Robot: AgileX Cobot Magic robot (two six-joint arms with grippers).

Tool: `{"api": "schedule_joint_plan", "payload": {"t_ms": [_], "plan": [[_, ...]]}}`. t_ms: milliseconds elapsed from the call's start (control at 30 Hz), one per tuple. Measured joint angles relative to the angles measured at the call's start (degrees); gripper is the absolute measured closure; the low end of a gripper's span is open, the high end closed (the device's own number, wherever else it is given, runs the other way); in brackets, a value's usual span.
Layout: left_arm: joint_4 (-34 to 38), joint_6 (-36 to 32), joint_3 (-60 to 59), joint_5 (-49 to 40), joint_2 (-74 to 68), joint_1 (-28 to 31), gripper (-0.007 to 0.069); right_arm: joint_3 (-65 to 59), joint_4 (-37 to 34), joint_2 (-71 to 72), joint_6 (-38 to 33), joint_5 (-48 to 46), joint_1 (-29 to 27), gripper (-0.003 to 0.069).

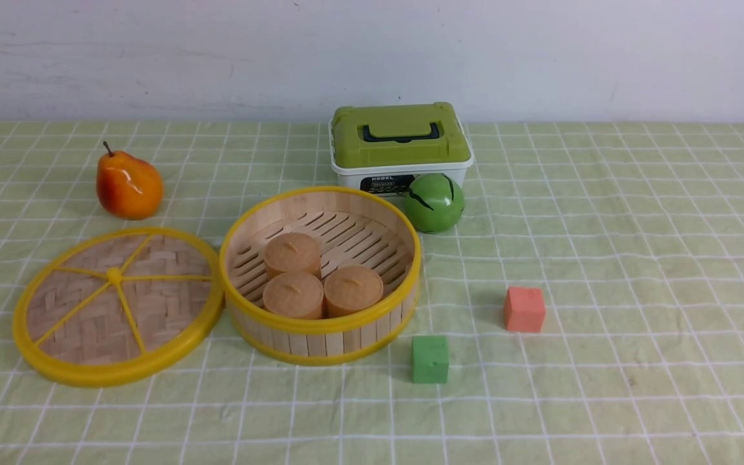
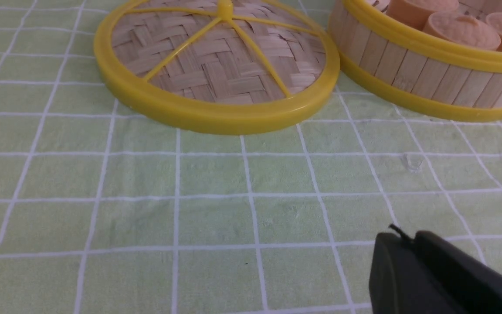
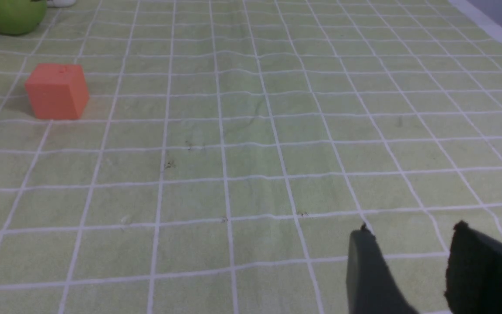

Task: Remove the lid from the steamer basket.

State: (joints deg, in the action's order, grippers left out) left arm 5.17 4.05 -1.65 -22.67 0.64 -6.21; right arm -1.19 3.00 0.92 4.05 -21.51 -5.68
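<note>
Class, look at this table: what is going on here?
Neither robot gripper is handling anything. The round woven-bamboo lid with yellow rim lies on the green checked cloth, off the round slatted-wood steamer basket with yellow rims, which stands open, showing three small tan round pieces inside.

The lid is lying left of the steamer basket; three small buns are sitting inside the basket; the pear is resting behind the lid.
</note>
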Motion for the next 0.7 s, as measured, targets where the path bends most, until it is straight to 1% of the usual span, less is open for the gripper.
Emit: {"api": "schedule_joint_plan", "payload": {"t_ms": [700], "plan": [[0.0,0.0,0.0,0.0,0.0,0.0,0.0565,0.0,0.0,0.0,0.0,0.0,0.0,0.0417]]}}
